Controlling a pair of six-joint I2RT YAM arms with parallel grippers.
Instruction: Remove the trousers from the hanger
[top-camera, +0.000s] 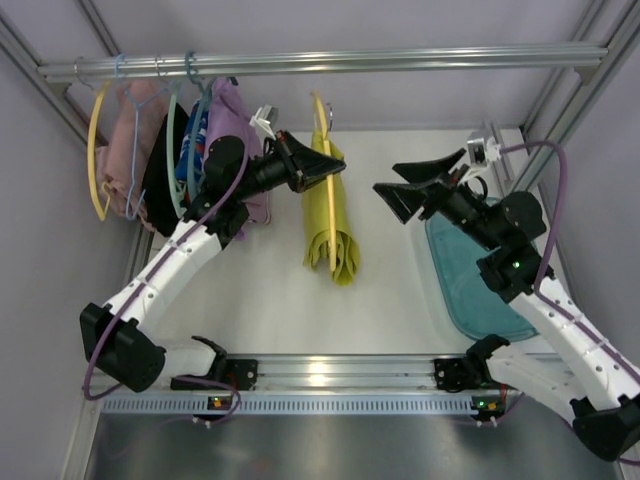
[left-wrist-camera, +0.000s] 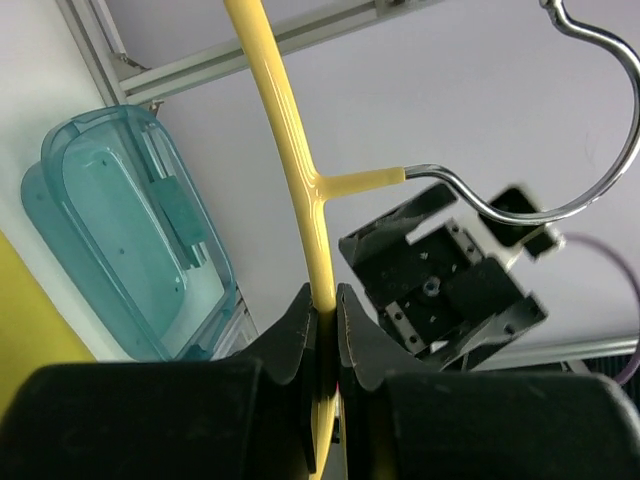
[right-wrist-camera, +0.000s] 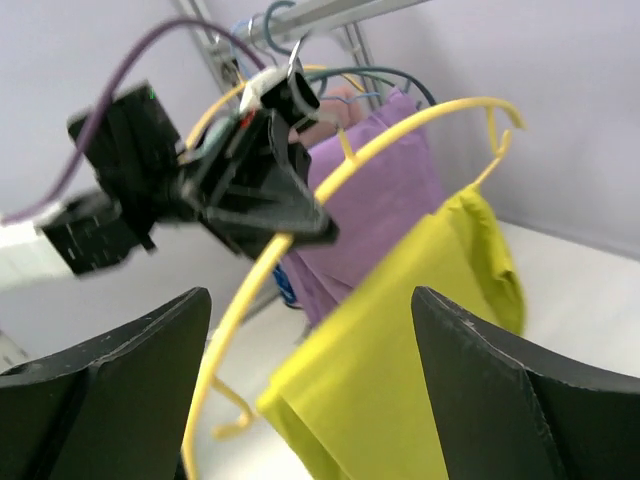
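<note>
Left wrist view, nearest first: the left gripper (left-wrist-camera: 327, 300) has its two black fingers pressed together on the yellow bar of the hanger (left-wrist-camera: 288, 140), pinching it just below where the neck branches off to the metal hook (left-wrist-camera: 590, 150), which hangs free in the air. Past it lies a clear teal bin (left-wrist-camera: 130, 230)

Right wrist view gives what that one cannot: the trousers (right-wrist-camera: 400, 340), yellow-green, are draped over the hanger and hang folded. The right gripper (right-wrist-camera: 310, 300) is spread wide in front of them, its fingers touching neither cloth nor plastic. Behind them a purple garment (right-wrist-camera: 390, 170) hangs further back

Top external view alone shows the layout. Hanger and trousers are held out between the two arms, below the rail (top-camera: 400, 60) and apart from it. The other clothes and the teal-blue hangers (top-camera: 190, 75) are bunched at the rail's left end. The bin sits on the right, under the right arm
</note>
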